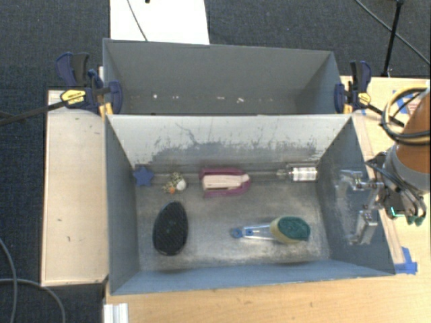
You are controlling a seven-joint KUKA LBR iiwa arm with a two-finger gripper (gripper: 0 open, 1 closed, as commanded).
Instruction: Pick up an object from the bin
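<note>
One black oval brush [170, 227], one green-headed scrubber [279, 230], one pink block [225, 181], fingers [360, 206] apart over right wall [335, 207]

The grey metal bin [215, 251] bears six things on its floor. Along the back: a blue star-shaped piece [143, 175], a small round trinket [176, 184] (kind unclear), a pink-and-purple stapler-like thing [224, 182] and a silver cylinder [303, 173]. Nearer: a black oval brush [170, 227] and a green-headed dish brush [277, 230].
</note>
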